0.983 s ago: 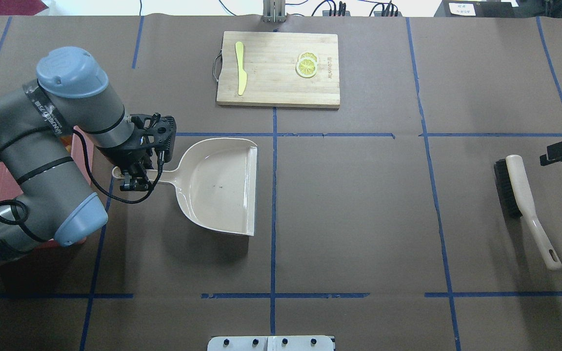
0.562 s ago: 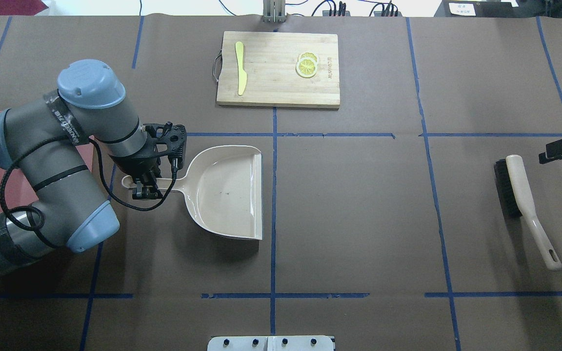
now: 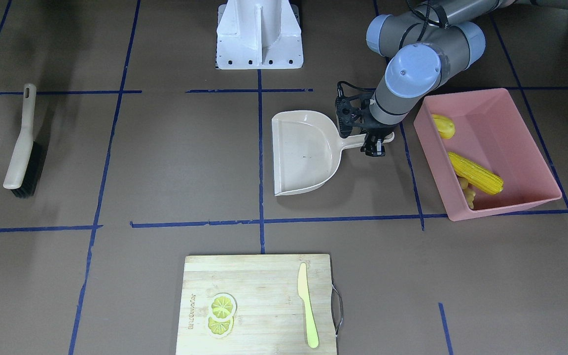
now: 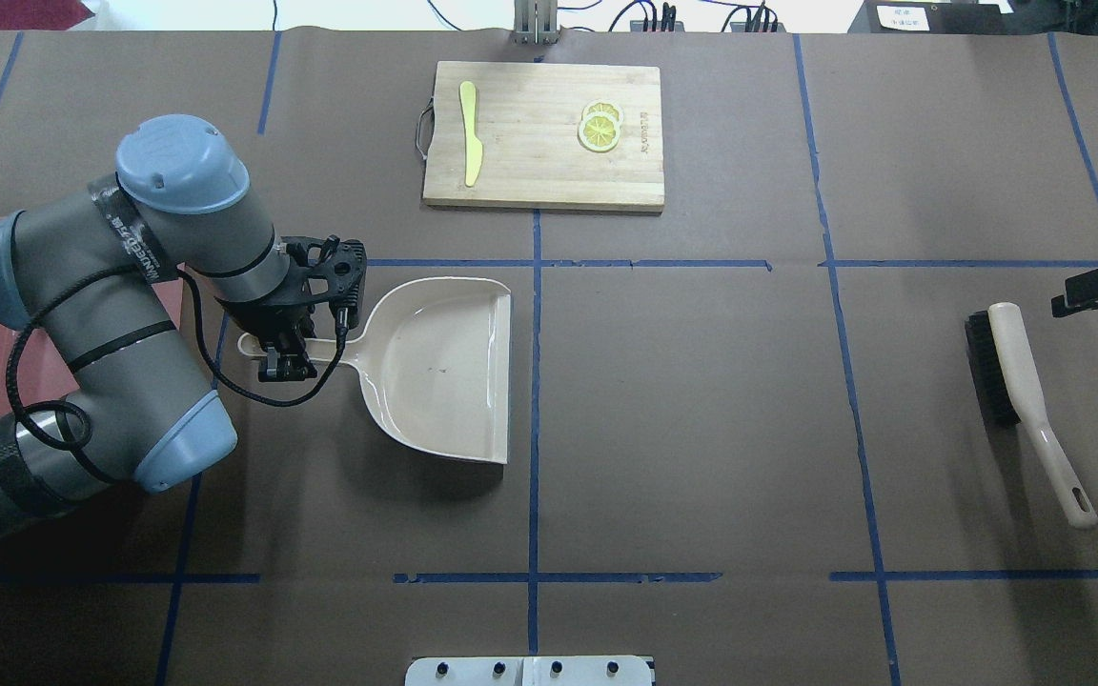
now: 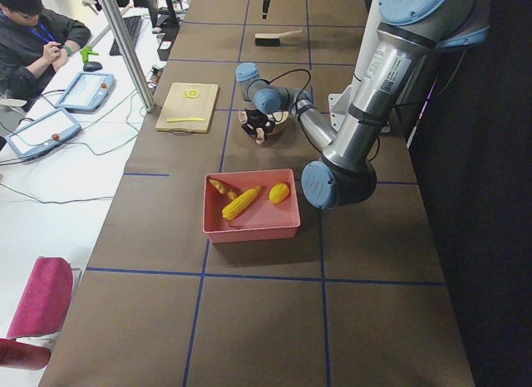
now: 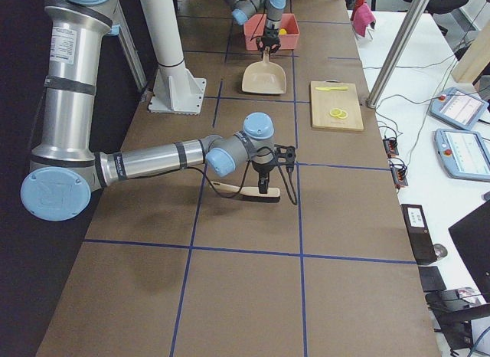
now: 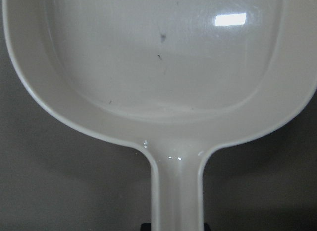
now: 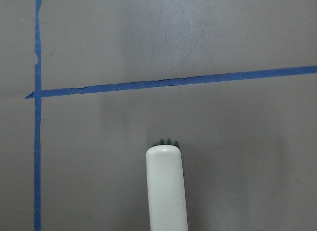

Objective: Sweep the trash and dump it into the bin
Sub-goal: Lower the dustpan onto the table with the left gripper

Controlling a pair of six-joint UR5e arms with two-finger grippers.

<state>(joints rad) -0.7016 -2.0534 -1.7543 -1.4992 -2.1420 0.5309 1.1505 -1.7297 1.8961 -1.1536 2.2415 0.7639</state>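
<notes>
My left gripper [image 4: 282,365] is shut on the handle of the beige dustpan [image 4: 435,367], which is held flat and empty above the table; the left wrist view shows the bare pan [image 7: 158,57]. The pink bin [image 3: 508,133] stands just beyond that gripper [image 3: 375,147]. In it lie the corn cob [image 3: 476,173], the rounded yellow piece [image 3: 443,126] and the ginger root [image 3: 467,193]. My right gripper [image 4: 1073,300] shows only partly at the table's right edge, beside the brush [image 4: 1021,381]. It is open.
The brush lies loose on the table, its head end in the right wrist view [image 8: 166,186]. A wooden cutting board [image 4: 539,143] at the far middle carries a yellow-green knife [image 4: 469,133] and lemon slices [image 4: 599,129]. Blue tape lines cross the brown table.
My left arm has moved only a little, still holding the dustpan above the table. The right gripper and the brush have barely moved.
</notes>
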